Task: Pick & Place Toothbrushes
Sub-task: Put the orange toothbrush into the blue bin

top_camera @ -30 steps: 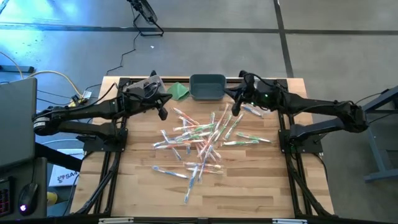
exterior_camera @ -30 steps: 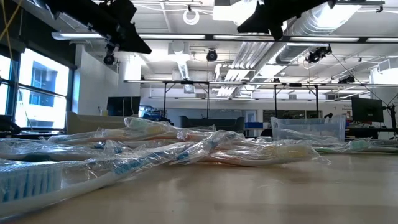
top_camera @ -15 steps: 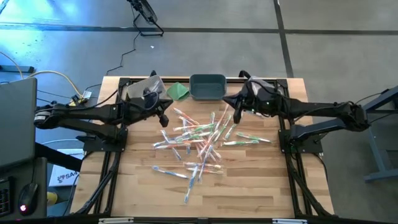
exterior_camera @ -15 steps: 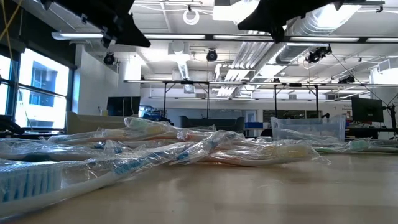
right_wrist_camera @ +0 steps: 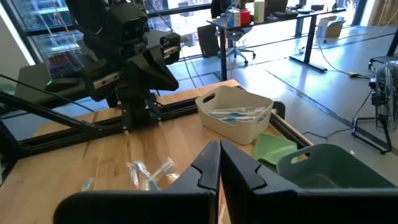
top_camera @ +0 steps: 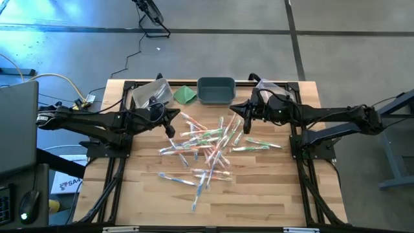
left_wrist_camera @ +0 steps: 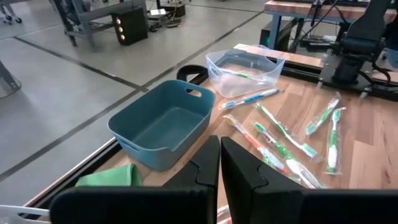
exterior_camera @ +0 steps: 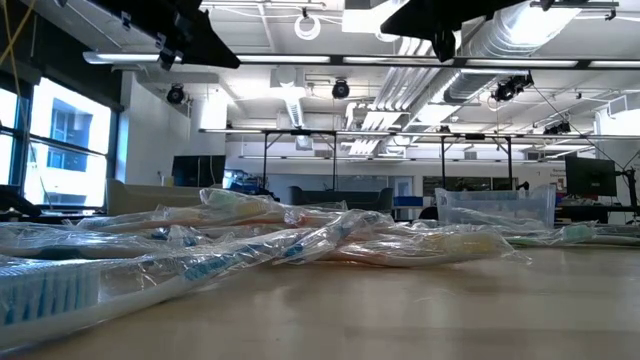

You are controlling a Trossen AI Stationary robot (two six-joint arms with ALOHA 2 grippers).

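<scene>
Several toothbrushes (top_camera: 207, 150) in clear wrappers lie in a loose pile on the middle of the wooden table; the low view shows them up close (exterior_camera: 250, 245). My left gripper (top_camera: 171, 127) hangs shut in the air over the pile's far left edge, its fingers (left_wrist_camera: 219, 163) holding nothing. My right gripper (top_camera: 246, 125) hangs shut over the pile's far right edge, also with nothing (right_wrist_camera: 219, 163). One toothbrush lies in the right clear bin (left_wrist_camera: 244, 65), and several lie in the left clear bin (right_wrist_camera: 235, 115).
A teal bin (top_camera: 215, 90) stands at the far edge in the middle, with a folded green cloth (top_camera: 186, 95) to its left. Clear bins stand at the far left (top_camera: 152, 90) and far right (top_camera: 272, 87). The near part of the table (top_camera: 213, 210) is bare wood.
Both grippers have swung from the far bins toward the table's near edge and now hang over the far side of the pile. Both have stayed shut. The toothbrushes have not moved.
</scene>
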